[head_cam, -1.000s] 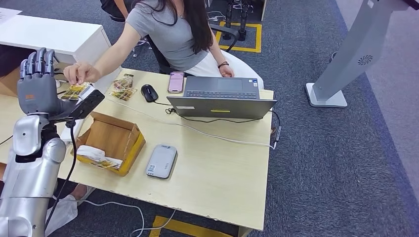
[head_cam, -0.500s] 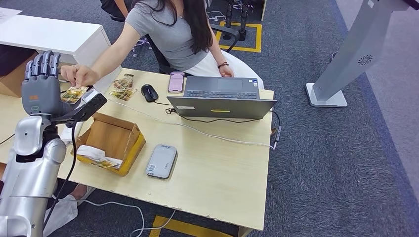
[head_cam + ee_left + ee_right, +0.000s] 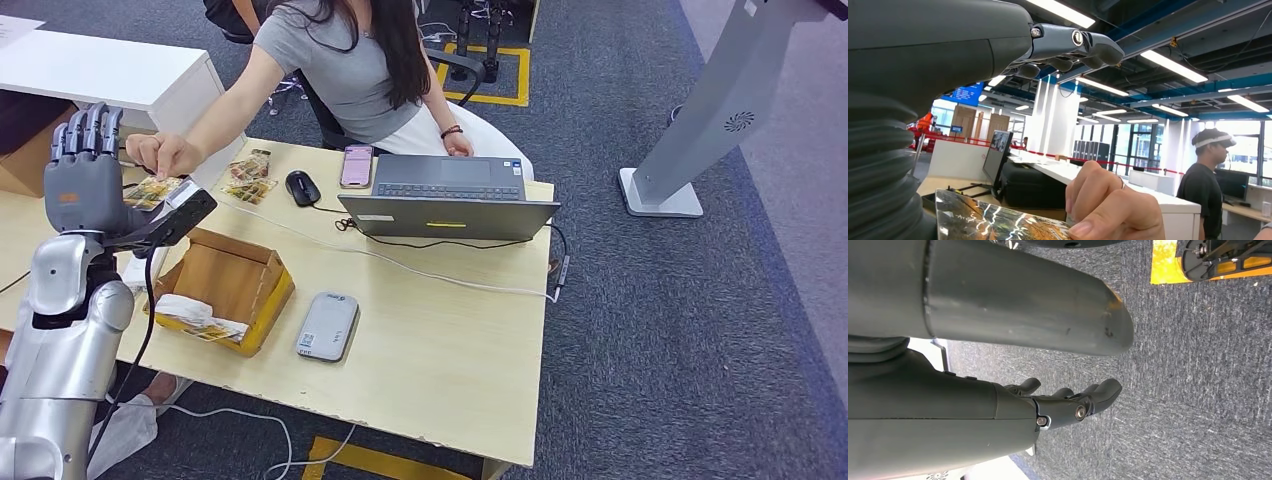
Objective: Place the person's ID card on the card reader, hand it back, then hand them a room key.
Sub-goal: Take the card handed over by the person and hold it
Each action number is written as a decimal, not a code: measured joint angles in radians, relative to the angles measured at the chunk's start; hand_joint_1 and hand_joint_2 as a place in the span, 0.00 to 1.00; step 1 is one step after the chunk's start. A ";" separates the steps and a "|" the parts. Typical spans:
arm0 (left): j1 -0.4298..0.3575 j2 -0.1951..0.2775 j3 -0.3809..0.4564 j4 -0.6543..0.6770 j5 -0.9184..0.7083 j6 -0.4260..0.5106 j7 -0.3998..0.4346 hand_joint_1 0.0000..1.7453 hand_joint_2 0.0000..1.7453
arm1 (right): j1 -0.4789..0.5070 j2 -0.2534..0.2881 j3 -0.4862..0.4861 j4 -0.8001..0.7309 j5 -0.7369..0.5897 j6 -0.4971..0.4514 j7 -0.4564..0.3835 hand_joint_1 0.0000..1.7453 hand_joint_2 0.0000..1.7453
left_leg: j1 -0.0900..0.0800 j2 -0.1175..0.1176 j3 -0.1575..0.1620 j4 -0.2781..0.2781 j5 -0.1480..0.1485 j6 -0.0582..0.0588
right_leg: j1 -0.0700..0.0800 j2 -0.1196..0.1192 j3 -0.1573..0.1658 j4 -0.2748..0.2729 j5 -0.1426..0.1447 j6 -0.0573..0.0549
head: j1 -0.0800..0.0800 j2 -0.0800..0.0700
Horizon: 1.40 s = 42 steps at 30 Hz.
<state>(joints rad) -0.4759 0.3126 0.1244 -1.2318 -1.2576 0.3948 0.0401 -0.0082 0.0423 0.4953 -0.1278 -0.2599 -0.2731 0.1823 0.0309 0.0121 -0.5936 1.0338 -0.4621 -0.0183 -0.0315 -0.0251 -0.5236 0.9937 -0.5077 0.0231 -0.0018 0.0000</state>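
The left robot hand (image 3: 82,180) is raised over the left end of the worktop (image 3: 430,340), fingers straight and apart, while a person's hand (image 3: 160,152) pinches a glossy patterned card (image 3: 152,189) at its palm; whether the thumb grips the card cannot be told. The right robot hand (image 3: 1068,400) hangs above grey carpet, fingers open and extended, holding nothing. The card's print is too blurred to read, as is the label on the grey card reader (image 3: 327,326) lying beside the cardboard box (image 3: 228,285), near the laptop (image 3: 448,198).
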 joint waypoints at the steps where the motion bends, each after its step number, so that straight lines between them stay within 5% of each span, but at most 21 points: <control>1: 0.000 0.000 0.000 0.000 0.000 0.000 0.000 0.00 1.00 | 0.000 0.000 0.000 0.000 0.000 0.000 0.000 0.00 0.00 | 0.000 0.000 0.000 0.000 0.000 0.000 | 0.000 0.000 0.000 0.000 0.000 0.000 | 0.000 0.000; 21: 0.000 0.001 0.000 0.005 0.000 0.000 0.000 0.00 1.00 | 0.000 0.000 0.000 0.000 0.000 0.000 0.000 0.00 0.00 | 0.000 0.000 0.000 0.000 0.000 0.000 | 0.000 0.000 0.000 0.000 0.000 0.000 | 0.000 0.000; 25: 0.000 0.001 0.000 0.005 0.001 0.000 0.000 1.00 1.00 | 0.000 0.000 0.000 0.000 0.001 0.000 0.000 0.00 0.00 | 0.000 0.000 0.000 0.000 0.000 0.000 | 0.000 0.000 0.000 0.000 0.000 0.000 | 0.000 0.000; 42: 0.076 0.027 0.000 -0.031 0.046 -0.028 0.000 1.00 1.00 | 0.001 -0.016 0.060 0.000 0.068 0.018 -0.019 0.00 0.00 | 0.000 0.001 -0.002 0.000 0.000 0.000 | 0.000 0.000 -0.001 0.000 0.000 0.000 | 0.000 0.000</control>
<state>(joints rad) -0.4002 0.3395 0.1240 -1.2632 -1.2116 0.3665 0.0401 -0.0073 0.0261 0.5552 -0.1282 -0.1915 -0.2554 0.1632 0.0309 0.0129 -0.5954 1.0338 -0.4621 -0.0183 -0.0315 -0.0248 -0.5249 0.9939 -0.5077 0.0231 -0.0016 0.0000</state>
